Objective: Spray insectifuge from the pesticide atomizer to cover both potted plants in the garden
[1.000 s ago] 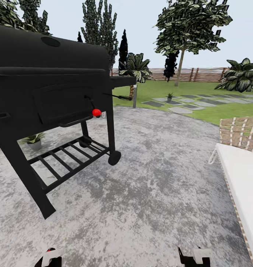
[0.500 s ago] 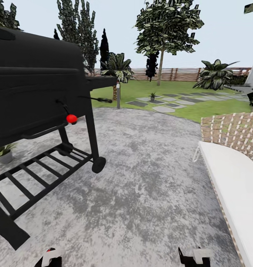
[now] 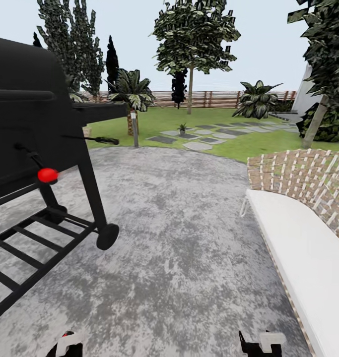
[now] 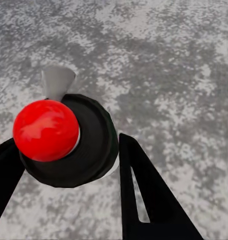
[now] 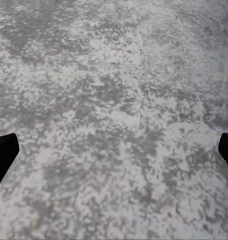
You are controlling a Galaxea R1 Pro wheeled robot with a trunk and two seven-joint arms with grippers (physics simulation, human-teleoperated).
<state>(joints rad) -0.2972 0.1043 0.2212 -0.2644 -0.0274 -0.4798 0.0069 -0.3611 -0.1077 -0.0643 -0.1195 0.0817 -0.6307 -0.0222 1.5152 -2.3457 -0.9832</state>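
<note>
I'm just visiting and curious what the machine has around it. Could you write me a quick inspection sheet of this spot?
Surface: grey mottled stone patio, lawn beyond.
Job's things: one small potted plant far off by the stepping stones; atomizer in the left gripper.
Clutter: black barbecue grill with a red knob at left; white cushioned wicker bench at right; grey bollard lamp.
Grippers: left tool hangs over the patio, with a red ball and black disc between its fingers; right tool open over bare stone.
Cables: nothing seen.
Surroundings: slatted wooden fence, trees, palms.
</note>
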